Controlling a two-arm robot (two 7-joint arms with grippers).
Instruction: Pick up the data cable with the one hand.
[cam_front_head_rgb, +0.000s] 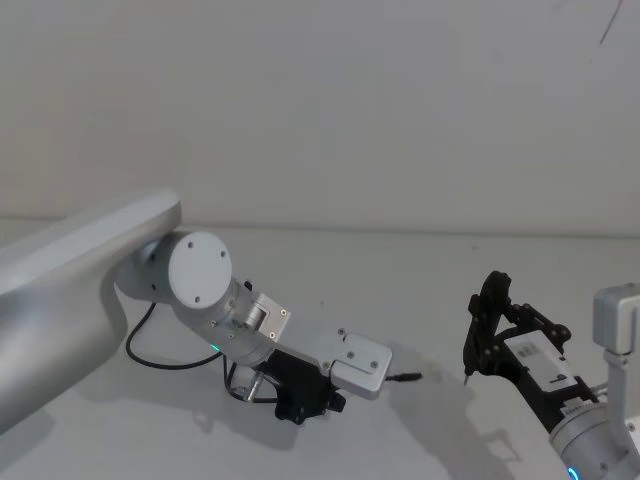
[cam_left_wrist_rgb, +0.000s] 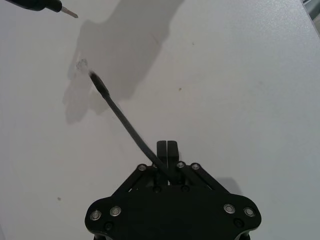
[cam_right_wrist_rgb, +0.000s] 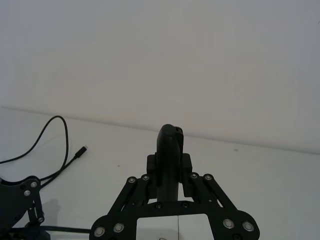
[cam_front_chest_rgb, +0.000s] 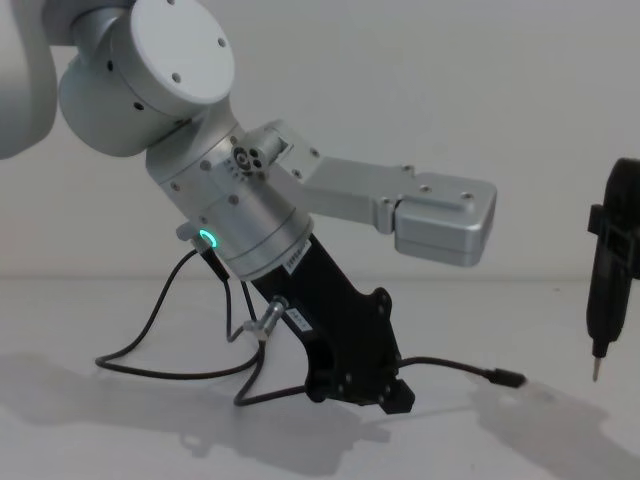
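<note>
My left gripper (cam_left_wrist_rgb: 167, 146) is shut on the data cable (cam_left_wrist_rgb: 122, 117), a thin black lead. The cable's free plug end (cam_left_wrist_rgb: 96, 80) sticks out past the fingers, just above the white table. In the head view the left gripper (cam_front_head_rgb: 325, 403) sits low over the table, with the plug (cam_front_head_rgb: 405, 378) poking out from under its silver wrist block. In the chest view the cable (cam_front_chest_rgb: 460, 368) runs right from the gripper (cam_front_chest_rgb: 388, 395). The rest loops away behind the arm (cam_front_head_rgb: 140, 350). My right gripper (cam_front_head_rgb: 488, 325) is at the right, shut on a slim black tool (cam_front_chest_rgb: 603, 285) with a metal tip.
The white table (cam_front_head_rgb: 450, 280) meets a plain white wall at the back. The tool's metal tip (cam_left_wrist_rgb: 70, 13) hovers a short way from the cable's plug. Slack cable (cam_right_wrist_rgb: 62, 145) lies in curves on the table behind the left arm.
</note>
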